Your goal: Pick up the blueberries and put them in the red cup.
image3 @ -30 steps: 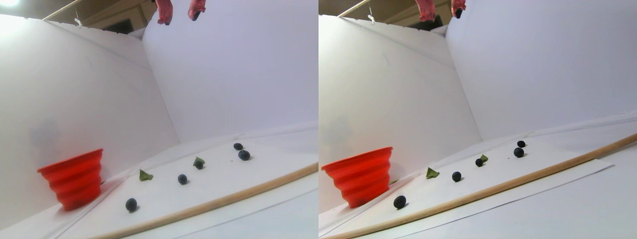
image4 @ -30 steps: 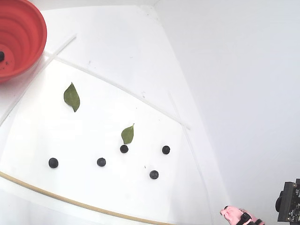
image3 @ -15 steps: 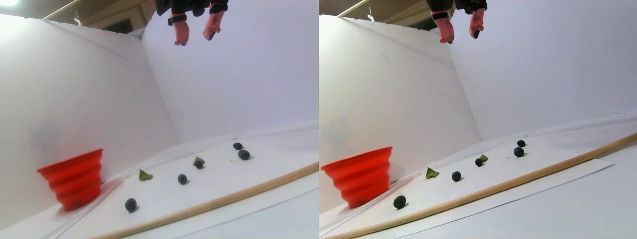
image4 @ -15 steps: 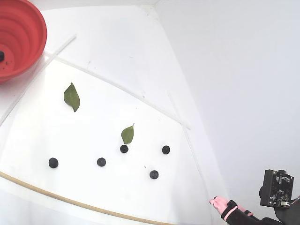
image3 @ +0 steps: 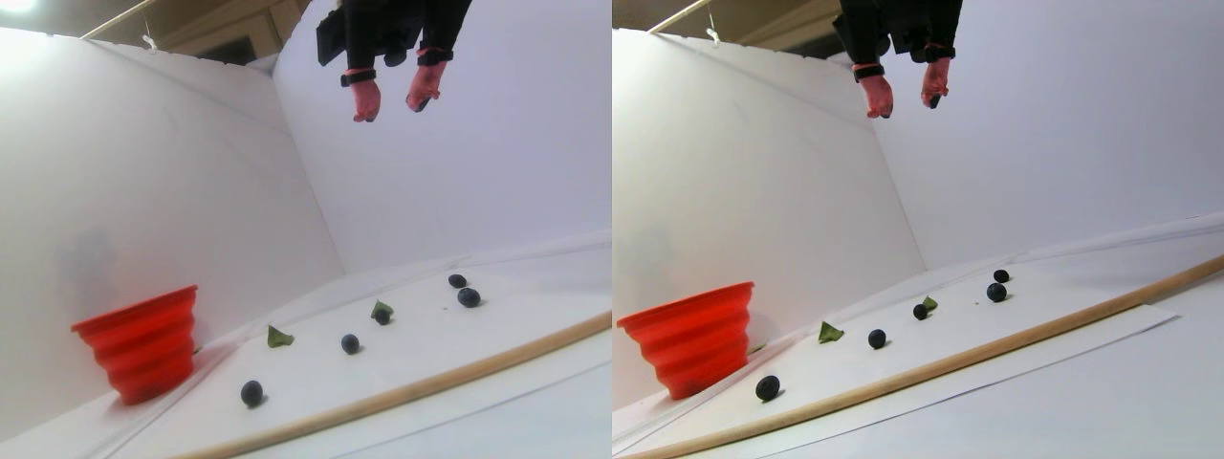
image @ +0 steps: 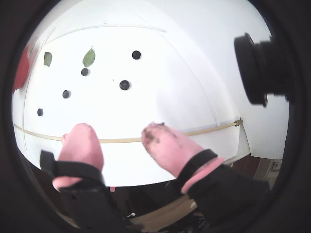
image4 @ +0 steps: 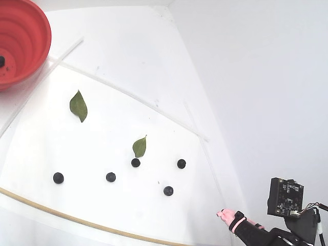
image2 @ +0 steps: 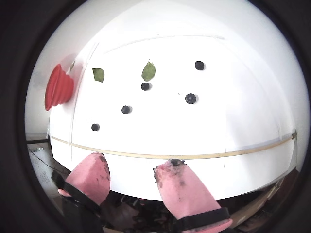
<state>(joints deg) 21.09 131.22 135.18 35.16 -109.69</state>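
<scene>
Cup first: the red cup (image4: pixel 20 43) sits at the far left of the fixed view, well apart from the gripper (image4: pixel 224 213), with one dark berry resting inside by its left wall. In the stereo pair view the cup stands upright on the white sheet (image4: pixel 102 148), far below and left of the gripper (image3: pixel 392 103), which hangs high in the air.

Rightward from the cup lie two green leaves (image4: pixel 78 105), one near it and one toward the middle. Five blueberries (image4: pixel 110 177) are scattered on the sheet: one far left, one next along, one just beside the second leaf, and two more closest to the gripper, all apart from it. A thin wooden strip (image4: pixel 61 215) runs along the sheet's near edge, between berries and gripper in a wrist view (image2: pixel 130 172).

The pink fingertips (image: pixel 83 141) are spread with a clear gap and nothing between them; the gripper (image: pixel 119 137) is released.
</scene>
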